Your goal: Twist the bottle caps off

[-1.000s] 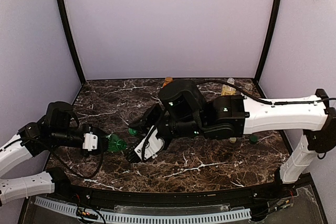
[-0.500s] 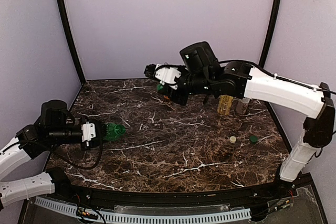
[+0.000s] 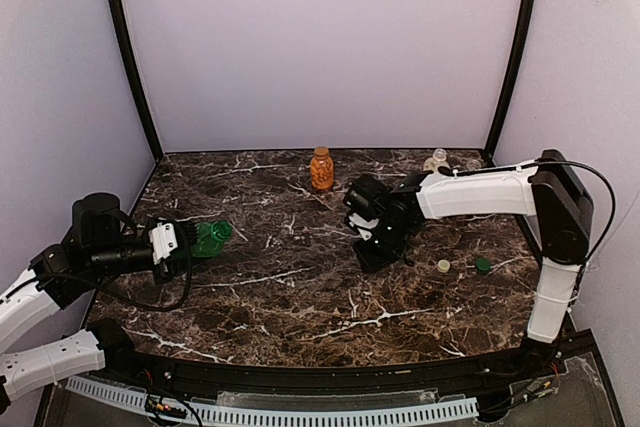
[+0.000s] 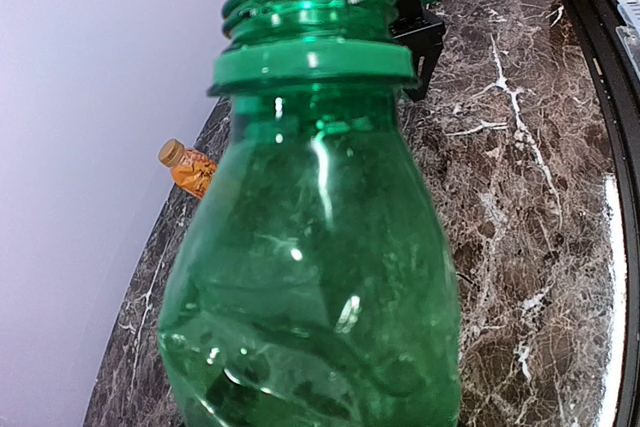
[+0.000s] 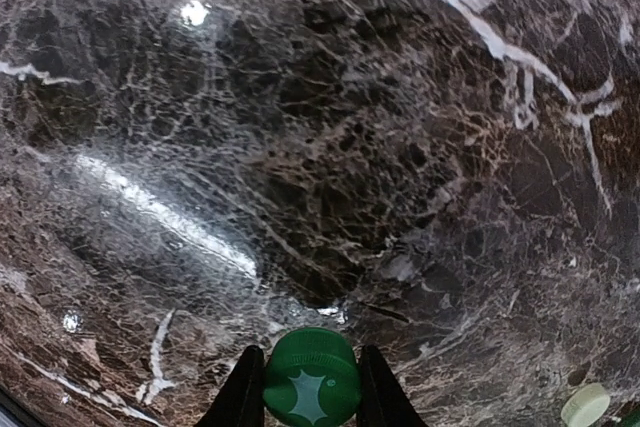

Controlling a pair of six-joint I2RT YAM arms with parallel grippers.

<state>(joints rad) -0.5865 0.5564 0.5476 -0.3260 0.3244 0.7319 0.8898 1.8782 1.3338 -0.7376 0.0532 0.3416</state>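
My left gripper [image 3: 178, 247] is shut on the green bottle [image 3: 211, 237], held on its side well above the table at the left. In the left wrist view the green bottle [image 4: 310, 247] fills the frame, its threaded neck bare, and my fingers are hidden behind it. My right gripper [image 3: 374, 253] points down at the table's middle right, shut on a green cap [image 5: 310, 389]. The squat orange bottle [image 3: 321, 168] stands capped at the back centre and also shows in the left wrist view [image 4: 188, 167]. The yellow bottle [image 3: 436, 160] and the clear bottle [image 3: 471, 164] are mostly hidden behind my right arm.
A cream cap [image 3: 443, 266] and another green cap [image 3: 483, 265] lie on the marble table [image 3: 300, 307] to the right of my right gripper. The cream cap also shows in the right wrist view [image 5: 585, 405]. Black frame posts [image 3: 130, 57] stand at the back corners.
My right arm has swung from the green bottle, up over the back, and down to the table's middle right, carrying the green cap. My left gripper drew the bottle slightly left.
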